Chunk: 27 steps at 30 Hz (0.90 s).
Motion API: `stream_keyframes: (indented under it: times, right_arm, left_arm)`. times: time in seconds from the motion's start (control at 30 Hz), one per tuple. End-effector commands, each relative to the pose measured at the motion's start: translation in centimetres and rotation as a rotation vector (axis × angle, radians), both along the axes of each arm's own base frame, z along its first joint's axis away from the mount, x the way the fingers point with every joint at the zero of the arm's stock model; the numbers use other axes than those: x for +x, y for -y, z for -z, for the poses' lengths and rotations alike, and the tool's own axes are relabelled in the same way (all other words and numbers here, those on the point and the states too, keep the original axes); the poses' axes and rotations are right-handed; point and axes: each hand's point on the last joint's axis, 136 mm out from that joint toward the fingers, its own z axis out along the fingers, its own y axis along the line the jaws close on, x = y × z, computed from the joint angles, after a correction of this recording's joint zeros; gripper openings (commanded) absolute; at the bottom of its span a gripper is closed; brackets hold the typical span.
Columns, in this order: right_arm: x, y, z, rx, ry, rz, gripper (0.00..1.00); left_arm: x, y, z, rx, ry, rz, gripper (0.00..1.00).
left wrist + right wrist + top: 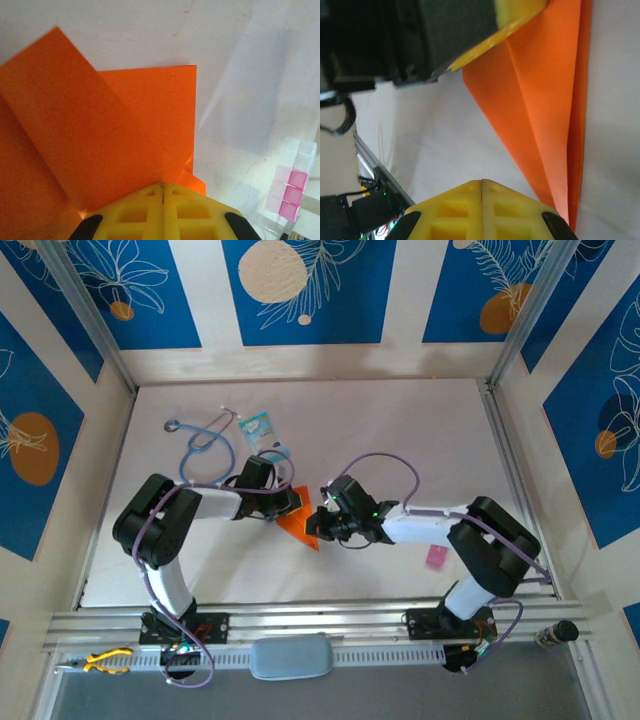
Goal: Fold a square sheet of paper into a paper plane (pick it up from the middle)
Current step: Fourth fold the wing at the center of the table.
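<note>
Orange paper sheet (300, 530), partly folded

Orange paper (125, 130) matt, creased; table (150, 30) smooth, matt; left pincer (162, 189) yellow plastic.

**A robot test cell in a lab**

A left arm (160, 525) and a right arm (490, 540) are bolted to an aluminium rail (300, 620) at the edge of a white desk (400, 430). Metal posts (90, 315) and blue leaf-print panels (310, 290) fence it in, and purple cables (385, 462) loop off the arms.
</note>
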Motion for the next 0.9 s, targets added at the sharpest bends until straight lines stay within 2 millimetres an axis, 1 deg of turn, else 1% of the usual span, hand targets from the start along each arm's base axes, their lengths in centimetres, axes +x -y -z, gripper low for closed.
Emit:
stream_keyframes:
  times: [0.0, 0.23, 0.47, 0.53, 0.63, 0.73, 0.8, 0.87]
  right_arm:
    - [1.1, 0.0, 0.8, -0.01, -0.032, 0.046, 0.03]
    - [2.0, -0.4, 1.2, 0.013, -0.058, 0.043, 0.03]
    - [2.2, -1.1, 1.6, 0.027, -0.075, 0.025, 0.04]
    - [2.2, -1.0, 2.2, 0.009, -0.087, 0.033, 0.04]
    - [1.7, -0.1, 3.8, -0.036, -0.118, 0.047, 0.04]
    - [0.6, 0.9, 5.5, -0.06, -0.153, 0.054, 0.03]
    - [-0.2, 1.7, 6.6, -0.074, -0.176, 0.066, 0.03]
    - [-0.7, 2.2, 7.3, -0.077, -0.193, 0.068, 0.03]
  left_arm:
    - [-1.5, -1.7, 2.5, 0.095, -0.06, -0.021, 0.0]
    - [-1.5, -1.7, 2.6, 0.094, -0.06, -0.023, 0.0]
    - [-1.4, -1.7, 2.5, 0.094, -0.059, -0.023, 0.0]
    - [-1.3, -1.7, 2.4, 0.094, -0.059, -0.024, 0.0]
    - [-1.3, -1.6, 2.3, 0.094, -0.058, -0.023, 0.0]
    - [-1.3, -1.6, 2.1, 0.093, -0.053, -0.02, 0.0]
    - [-1.1, -1.5, 1.6, 0.086, -0.041, -0.016, 0.0]
    - [-0.8, -1.2, 1.0, 0.073, -0.024, -0.011, 0.0]
